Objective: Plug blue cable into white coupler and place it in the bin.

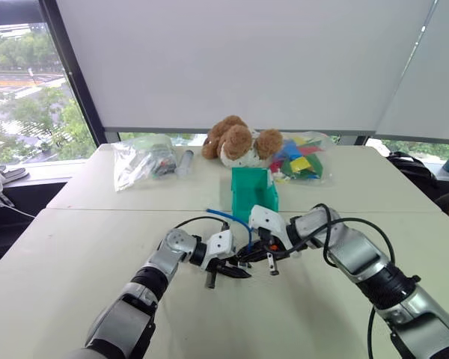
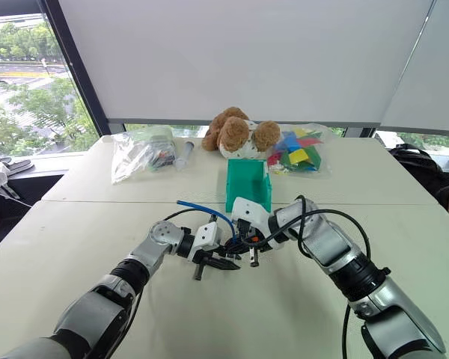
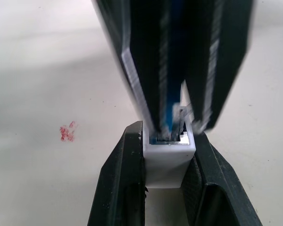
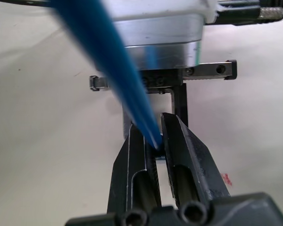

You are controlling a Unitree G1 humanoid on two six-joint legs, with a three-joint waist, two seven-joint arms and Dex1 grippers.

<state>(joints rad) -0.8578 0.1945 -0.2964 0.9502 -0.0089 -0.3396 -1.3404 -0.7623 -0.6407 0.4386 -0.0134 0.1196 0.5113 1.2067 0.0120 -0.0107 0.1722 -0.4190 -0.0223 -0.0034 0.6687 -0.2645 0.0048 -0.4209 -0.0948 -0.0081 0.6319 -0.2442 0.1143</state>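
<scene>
— Two grippers meet just in front of the bin (image 1: pixel 254 193), over the pale table (image 1: pixel 75 247). What does each hold?

— The left gripper (image 3: pixel 169 157) is clamped on the white coupler (image 3: pixel 169 160), its open socket facing the other arm. The right gripper (image 4: pixel 156 141) is pinched tight on the blue cable (image 4: pixel 108 56) near its plug end, which sits at the coupler's mouth; whether it is fully seated cannot be told.

— And the rest of the cable?

— It arcs up and away from the bin's low front lip, toward the robot's left, free of the tabletop.

— What crowds the bin?

— Behind it sits a teddy bear (image 1: pixel 236 140), with a bag of coloured blocks (image 1: pixel 303 158) to the bin's right and a clear bag (image 1: pixel 142 161) well off to its left, near the table's far edge. A seam crosses the table under the bin. Nearer than the grippers, bare tabletop runs wide on both sides.
</scene>
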